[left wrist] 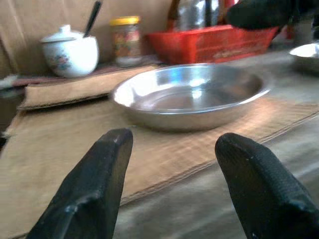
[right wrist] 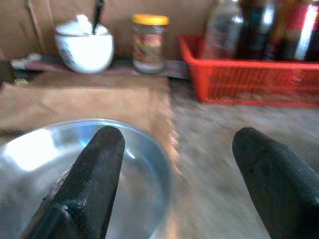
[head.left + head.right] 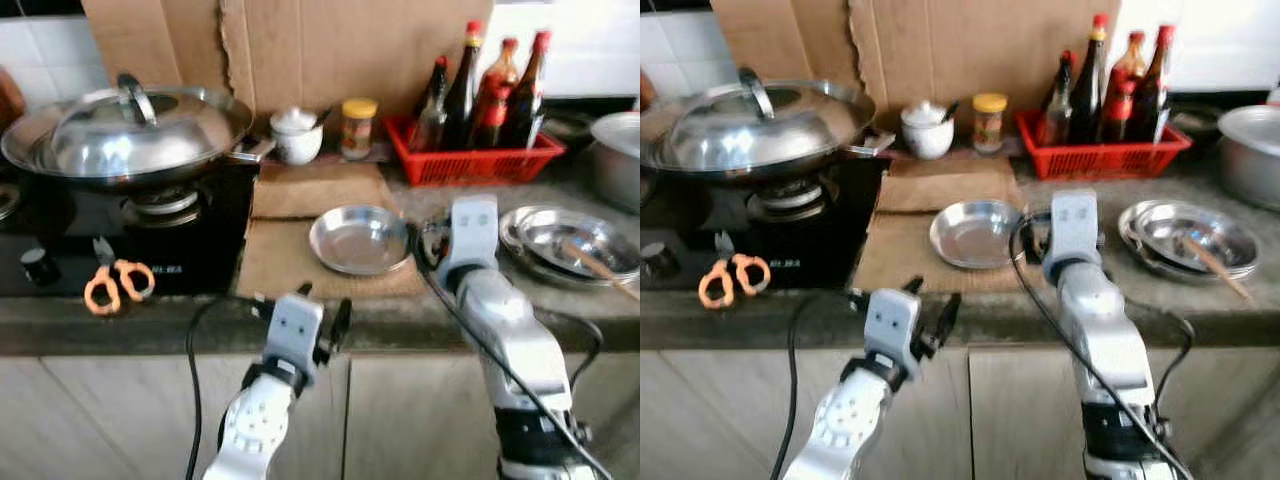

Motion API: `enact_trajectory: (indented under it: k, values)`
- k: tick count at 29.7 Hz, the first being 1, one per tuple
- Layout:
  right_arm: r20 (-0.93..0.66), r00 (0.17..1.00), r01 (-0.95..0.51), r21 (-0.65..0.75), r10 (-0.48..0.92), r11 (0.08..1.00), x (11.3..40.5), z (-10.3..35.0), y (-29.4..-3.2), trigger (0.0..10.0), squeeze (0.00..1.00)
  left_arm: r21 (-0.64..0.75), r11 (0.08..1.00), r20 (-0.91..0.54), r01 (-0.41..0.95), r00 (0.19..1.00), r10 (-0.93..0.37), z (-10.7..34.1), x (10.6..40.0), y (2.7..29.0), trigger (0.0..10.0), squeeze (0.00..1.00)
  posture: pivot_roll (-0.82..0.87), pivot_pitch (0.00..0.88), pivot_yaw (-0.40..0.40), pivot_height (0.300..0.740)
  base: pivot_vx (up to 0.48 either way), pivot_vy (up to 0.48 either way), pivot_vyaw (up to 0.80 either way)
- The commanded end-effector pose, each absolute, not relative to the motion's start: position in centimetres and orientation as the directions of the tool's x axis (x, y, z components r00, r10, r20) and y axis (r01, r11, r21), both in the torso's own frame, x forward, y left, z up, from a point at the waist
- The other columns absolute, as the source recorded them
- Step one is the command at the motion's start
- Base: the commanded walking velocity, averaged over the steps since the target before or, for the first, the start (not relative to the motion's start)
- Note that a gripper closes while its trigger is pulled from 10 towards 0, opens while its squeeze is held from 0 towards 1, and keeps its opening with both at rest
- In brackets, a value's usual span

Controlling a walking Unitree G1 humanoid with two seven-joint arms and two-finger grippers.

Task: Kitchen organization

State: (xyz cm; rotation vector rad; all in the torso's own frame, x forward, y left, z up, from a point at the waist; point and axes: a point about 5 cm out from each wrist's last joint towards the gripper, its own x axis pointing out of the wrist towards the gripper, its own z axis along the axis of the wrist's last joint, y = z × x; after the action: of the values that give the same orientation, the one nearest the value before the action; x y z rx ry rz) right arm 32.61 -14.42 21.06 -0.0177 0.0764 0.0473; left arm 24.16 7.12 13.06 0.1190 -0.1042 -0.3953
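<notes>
Grippers (image 1: 169,184) (image 2: 179,179) both spread, steel plate (image 3: 360,240) between, red basket (image 3: 470,160) behind.

One lidded wok (image 3: 130,130), one pair of scissors (image 3: 118,280), several steel dishes (image 3: 362,238), one red basket (image 3: 470,160), one jar (image 3: 358,128)

Only one word can be read anywhere in these pictures. A short pale marking sits on the black front of the stove (image 3: 170,268), beside the orange scissors (image 3: 118,283), and it reads "ELBA". The yellow-lidded jar (image 2: 149,44) and the bottles (image 3: 487,90) in the red basket (image 3: 470,162) carry coloured labels whose print cannot be read.
</notes>
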Motion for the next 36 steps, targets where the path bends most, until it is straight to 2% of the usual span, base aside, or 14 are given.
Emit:
enact_trajectory:
  k: [1,7,15,19,22,29,30,31,32,36]
  values:
    - [-0.141,0.988,-0.068,0.006,0.069,0.998,32.9,20.9,-14.4,10.0,0.0,0.137,0.921,0.08,0.366,0.922,-0.378,13.2,24.2,7.3,10.0,0.0,0.11,0.0,-0.046,0.74,0.0,0.0,0.0]
    - [-0.295,0.954,-0.052,0.041,0.061,0.998,34.1,21.7,-15.2,10.0,0.0,0.131,0.916,0.079,0.38,0.917,-0.392,13.2,24.1,7.1,10.0,0.0,0.11,0.0,-0.047,0.74,0.0,0.0,0.0]
    - [-0.315,0.949,-0.01,0.0,0.009,1.0,35.0,22.7,-15.6,10.0,0.0,0.15,0.914,0.07,0.377,0.918,-0.39,13.1,24.0,7.0,10.0,0.0,0.12,0.0,-0.053,0.74,0.0,0.0,0.0]
    - [-0.399,0.916,-0.031,0.036,0.043,0.999,35.1,21.9,-15.4,10.0,0.0,0.146,0.913,0.075,0.382,0.916,-0.395,13.2,24.0,6.9,10.0,0.0,0.12,0.0,-0.055,0.74,0.0,0.0,0.0]
    - [-0.512,0.857,-0.032,0.053,0.055,0.998,35.2,20.7,-15.5,10.0,0.0,0.125,0.906,0.083,0.404,0.906,-0.416,13.2,23.9,6.7,10.0,0.0,0.11,0.0,-0.057,0.74,0.0,0.0,0.0]
    - [-0.578,0.813,-0.06,0.031,0.067,0.998,35.4,19.8,-15.2,10.0,0.0,0.083,0.886,0.106,0.456,0.88,-0.463,13.5,23.4,5.9,10.0,0.0,0.12,0.0,-0.06,0.74,0.0,0.0,0.0]
    - [-0.587,0.807,-0.059,0.039,0.071,0.998,35.4,19.7,-15.1,7.6,0.0,0.083,0.885,0.105,0.458,0.879,-0.465,13.4,23.3,5.8,10.0,0.0,0.11,0.0,-0.059,0.74,0.0,0.0,0.0]
    - [-0.594,0.801,-0.055,0.048,0.073,0.997,35.4,19.6,-15.1,4.1,0.0,0.083,0.885,0.105,0.459,0.879,-0.466,13.4,23.3,5.8,10.0,0.0,0.11,0.0,-0.06,0.74,0.0,0.0,0.0]
    - [-0.603,0.794,-0.049,0.05,0.069,0.998,35.4,19.5,-15.1,0.0,0.0,0.084,0.885,0.104,0.459,0.879,-0.466,13.4,23.3,5.8,10.0,0.0,0.12,0.0,-0.063,0.74,0.0,0.0,0.0]
    - [-0.622,0.78,-0.018,0.09,0.07,0.996,35.4,19.2,-15.1,0.0,0.0,0.089,0.889,0.099,0.45,0.884,-0.457,13.3,23.3,6.0,10.0,0.0,0.12,0.0,-0.065,0.74,0.0,0.0,0.0]
